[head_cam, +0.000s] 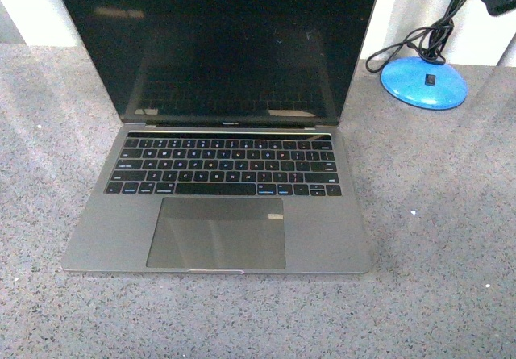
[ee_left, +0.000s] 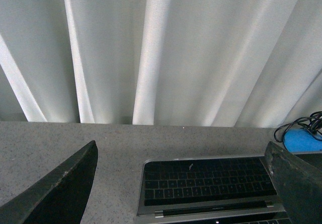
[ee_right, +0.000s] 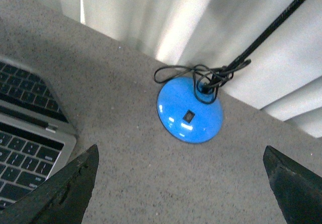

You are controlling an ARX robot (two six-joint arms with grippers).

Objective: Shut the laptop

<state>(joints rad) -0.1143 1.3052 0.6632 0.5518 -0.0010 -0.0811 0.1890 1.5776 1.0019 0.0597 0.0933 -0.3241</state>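
The laptop [head_cam: 218, 222] sits open in the middle of the grey tabletop [head_cam: 435, 238], with its black screen [head_cam: 218, 44] standing up at the back. The lid is not shut yet. The left pincer [ee_left: 180, 144] is open wide and holds nothing. The right pincer [ee_right: 181, 148] is open wide too, and it hangs over the blue lamp base [ee_right: 190, 109] beside the laptop. Neither pincer touches the laptop. I think a few things could go wrong. The right pincer could catch the black cord [ee_right: 201, 75] and pull the lamp over. A hard push on the lid could make it slam down on the keys [head_cam: 226, 165]. A push low down could slide the whole laptop along the tabletop. A finger tip could scratch the shiny screen.
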